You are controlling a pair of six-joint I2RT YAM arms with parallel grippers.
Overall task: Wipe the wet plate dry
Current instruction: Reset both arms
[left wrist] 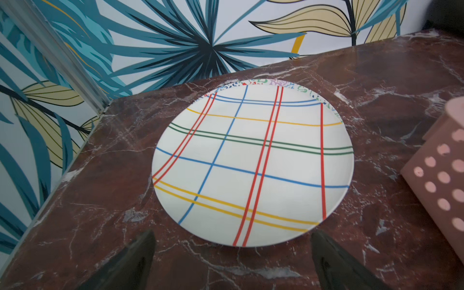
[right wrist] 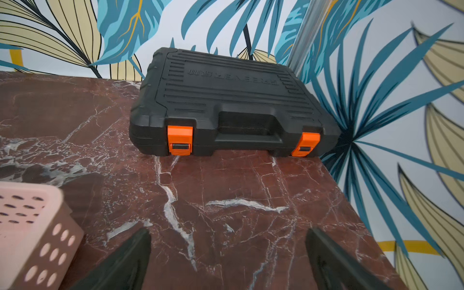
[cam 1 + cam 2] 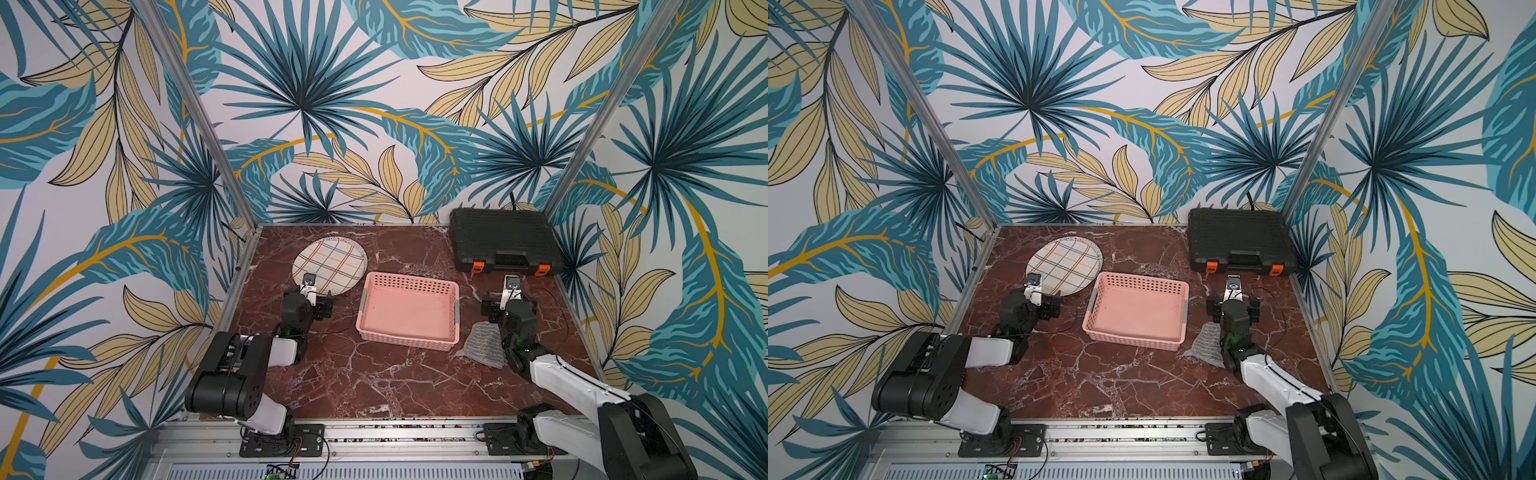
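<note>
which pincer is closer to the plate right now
Left. The left pincer sits open just short of the plate's near rim; the right pincer is across the pink basket, open, facing the black case.

Bare marble in front, clutter toward the back

The near half of the marble tabletop [image 3: 374, 382] lies bare between the two arms. The pink perforated basket [image 3: 409, 279] fills the middle. The plaid plate [image 3: 330, 266] lies just beside its far left corner, and the strip on its right is partly taken by the grey cloth [image 3: 484, 345]. The black tool case [image 3: 505, 239] blocks the far right corner against the wall. Bare marble separates that case from the wide-spread right gripper [image 2: 227, 231]. The left gripper [image 1: 233, 234], likewise spread, faces the plate's near edge with nothing between.
</note>
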